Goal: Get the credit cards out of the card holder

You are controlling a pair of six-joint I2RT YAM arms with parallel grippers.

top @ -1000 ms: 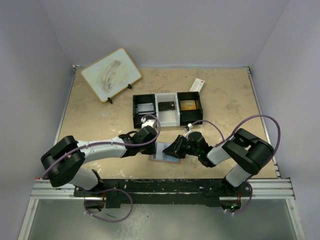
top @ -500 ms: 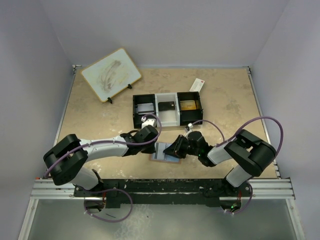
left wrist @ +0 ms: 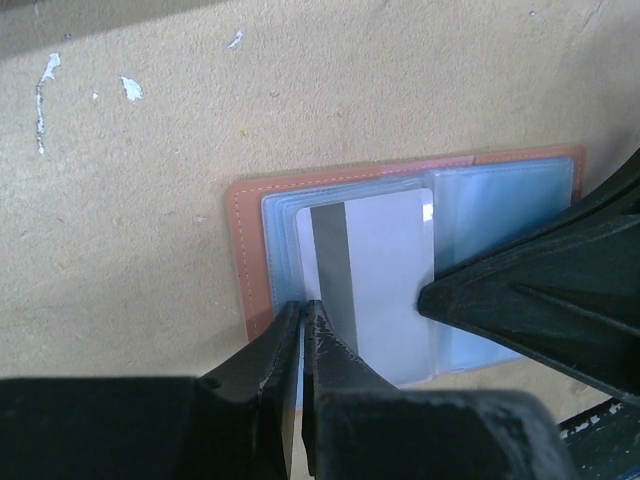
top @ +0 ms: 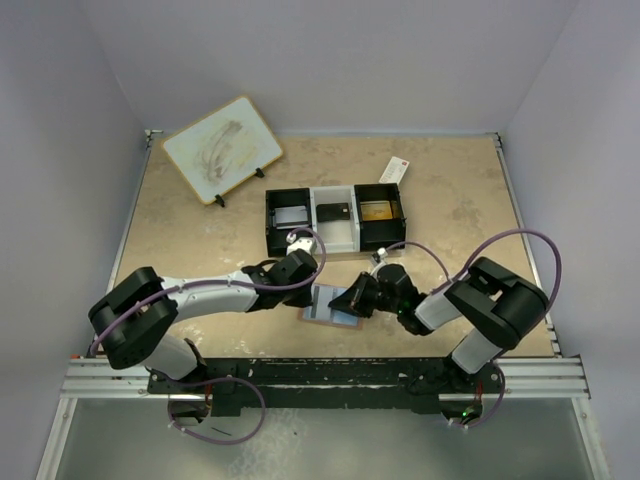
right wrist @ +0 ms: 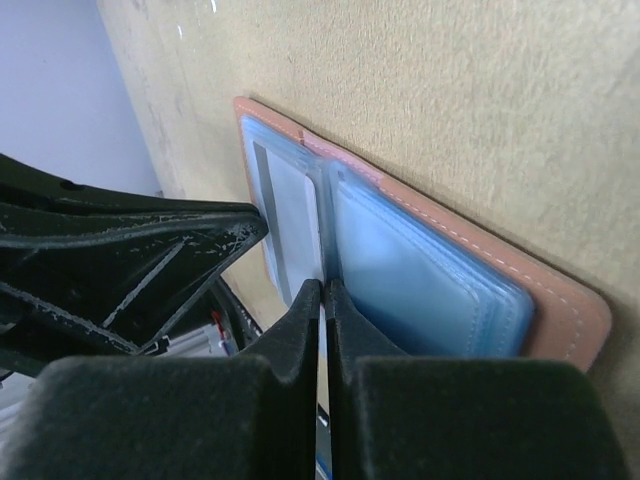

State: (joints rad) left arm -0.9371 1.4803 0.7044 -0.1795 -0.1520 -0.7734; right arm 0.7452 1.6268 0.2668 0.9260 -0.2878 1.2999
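Observation:
The salmon-tan card holder lies open on the table between my two grippers. Its clear bluish pockets face up. A silvery grey credit card with a dark stripe sits in the left pocket and also shows in the right wrist view. My left gripper is shut, its tips pressing on the holder's near left edge. My right gripper is shut at the card's inner edge by the fold, with a thin pale sliver between its fingers. It shows in the left wrist view as a black wedge.
A black-and-white three-compartment tray stands behind, holding a grey card, a dark card and a brownish one. A white packet with a red end lies beyond it. A board on a stand is at the back left.
My right gripper has closed over the holder. The left arm has hardly moved.

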